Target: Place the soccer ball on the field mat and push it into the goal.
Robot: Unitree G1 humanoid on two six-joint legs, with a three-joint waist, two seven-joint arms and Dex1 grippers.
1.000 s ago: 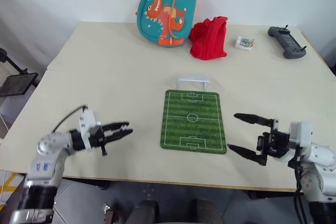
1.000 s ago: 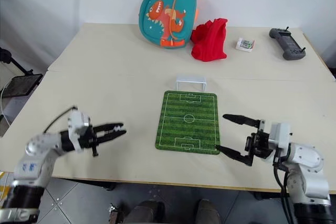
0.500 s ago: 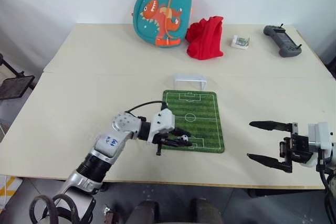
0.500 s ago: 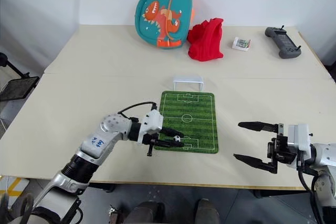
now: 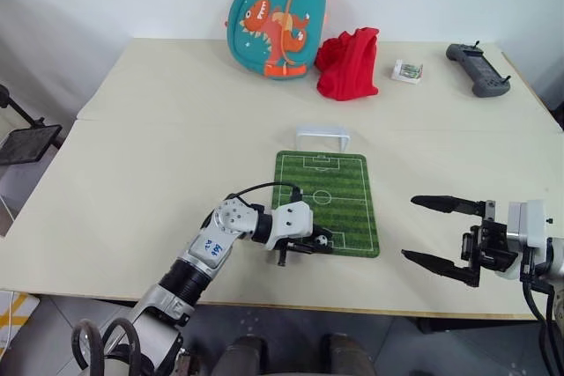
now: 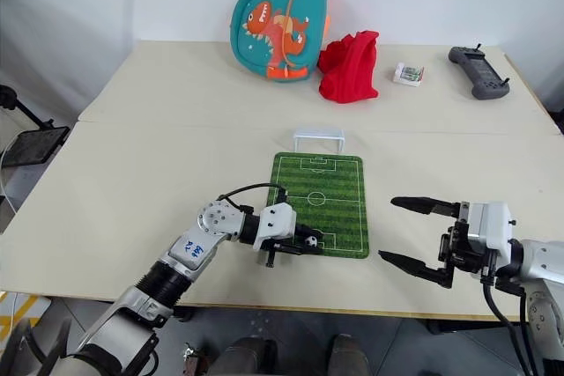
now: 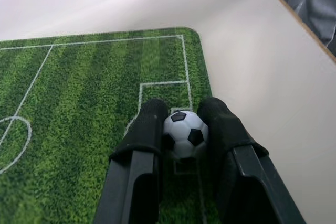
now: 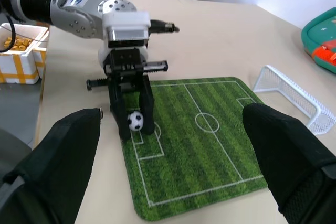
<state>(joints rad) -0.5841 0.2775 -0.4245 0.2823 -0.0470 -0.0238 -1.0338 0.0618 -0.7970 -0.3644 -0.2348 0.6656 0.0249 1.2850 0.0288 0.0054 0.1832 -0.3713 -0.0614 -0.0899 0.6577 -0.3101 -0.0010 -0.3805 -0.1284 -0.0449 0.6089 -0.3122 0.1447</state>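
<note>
Your soccer ball (image 7: pixel 183 133) pinched between the left gripper's (image 7: pixel 184 129) fingers, low over the field mat's (image 5: pixel 339 191) near penalty box, goal (image 5: pixel 322 136) just beyond the mat's far end, your right gripper (image 5: pixel 445 235) spread wide, off the mat's right side.

Goal (image 5: pixel 323 137) just behind field mat (image 5: pixel 339 191)
</note>
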